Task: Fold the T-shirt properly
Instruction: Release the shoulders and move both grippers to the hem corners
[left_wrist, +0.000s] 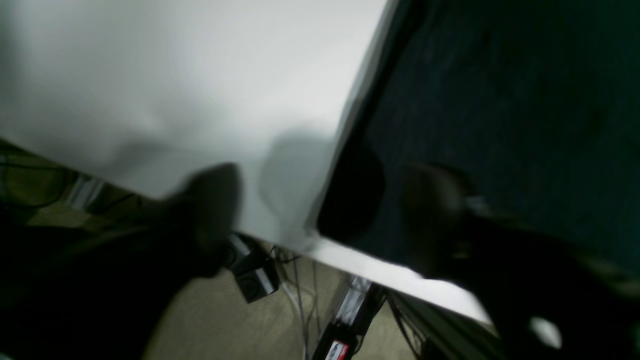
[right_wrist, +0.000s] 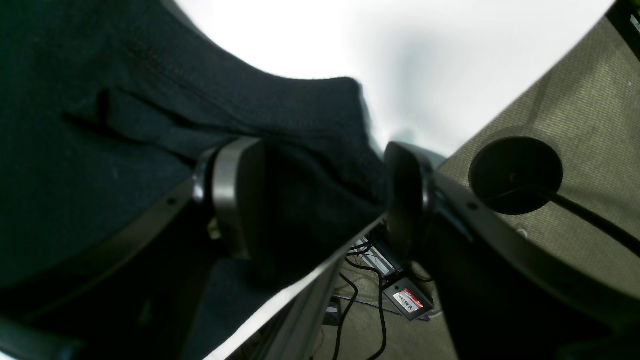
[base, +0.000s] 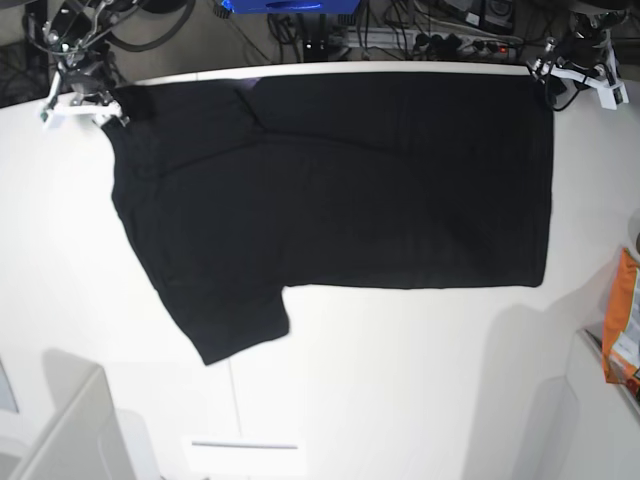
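Observation:
The black T-shirt (base: 350, 180) lies spread flat on the white table (base: 400, 380), plain side up, one sleeve pointing toward the front left. My right gripper (base: 90, 100) is at the shirt's back left corner. In the right wrist view it (right_wrist: 320, 200) is open, with a bunch of black cloth (right_wrist: 310, 150) between its fingers at the table edge. My left gripper (base: 562, 78) is at the shirt's back right corner. In the blurred left wrist view it (left_wrist: 325, 220) is open, and the shirt's corner (left_wrist: 350, 200) lies between its fingers.
An orange packet (base: 625, 320) sits at the table's right edge. A grey box (base: 60, 430) stands at the front left. Cables and a power strip (base: 450, 40) lie behind the table's back edge. A round black base (right_wrist: 515, 175) stands on the floor.

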